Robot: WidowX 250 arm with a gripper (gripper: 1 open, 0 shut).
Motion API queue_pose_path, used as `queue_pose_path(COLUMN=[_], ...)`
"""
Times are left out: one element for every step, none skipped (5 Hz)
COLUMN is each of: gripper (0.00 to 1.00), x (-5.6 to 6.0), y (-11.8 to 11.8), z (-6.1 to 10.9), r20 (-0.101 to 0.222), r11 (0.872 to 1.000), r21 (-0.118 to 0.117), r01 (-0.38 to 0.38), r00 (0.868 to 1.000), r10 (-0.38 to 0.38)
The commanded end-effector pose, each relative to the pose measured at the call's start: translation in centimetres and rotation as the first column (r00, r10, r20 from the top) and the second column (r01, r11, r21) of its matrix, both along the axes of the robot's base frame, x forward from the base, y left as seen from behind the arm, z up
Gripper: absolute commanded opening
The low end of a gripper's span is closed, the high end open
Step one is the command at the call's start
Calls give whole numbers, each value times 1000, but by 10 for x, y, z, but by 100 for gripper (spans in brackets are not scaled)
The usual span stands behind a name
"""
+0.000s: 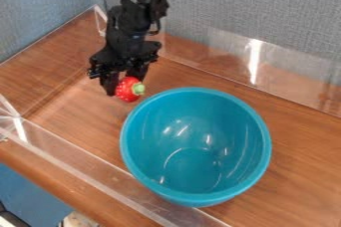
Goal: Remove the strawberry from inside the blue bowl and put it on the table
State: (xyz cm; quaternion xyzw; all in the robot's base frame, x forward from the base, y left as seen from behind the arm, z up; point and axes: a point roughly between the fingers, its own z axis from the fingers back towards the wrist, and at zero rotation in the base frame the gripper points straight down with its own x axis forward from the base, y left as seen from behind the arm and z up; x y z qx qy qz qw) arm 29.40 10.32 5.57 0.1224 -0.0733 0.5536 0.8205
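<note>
The strawberry, small and red with a green cap, sits between the fingers of my gripper, which is shut on it. They hover low over the table, just left of and behind the rim of the blue bowl. The bowl is large, teal-blue and glossy, standing upright at the front centre with nothing inside. The dark arm reaches down from the top of the view. Whether the strawberry touches the wood I cannot tell.
Low clear acrylic walls edge the wooden tabletop at the back and along the front left. A grey-blue wall stands behind the table.
</note>
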Motion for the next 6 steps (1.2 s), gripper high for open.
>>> queue_pose_path(gripper=[0, 0, 0, 0, 0, 0], x=[5, -4, -10, -4, 2, 2], y=[8, 7, 6, 15, 25, 24], z=[27, 27, 21, 13, 6, 8], r20=[92, 104, 106, 105, 104, 104], r11=[1000, 999, 995, 993, 991, 988], r21=[12, 12, 9, 6, 2, -4], r01=[-2, -48, -103, -119, -134, -156], r00=[996, 993, 989, 987, 986, 982], r10=[1, 47, 101, 118, 133, 156])
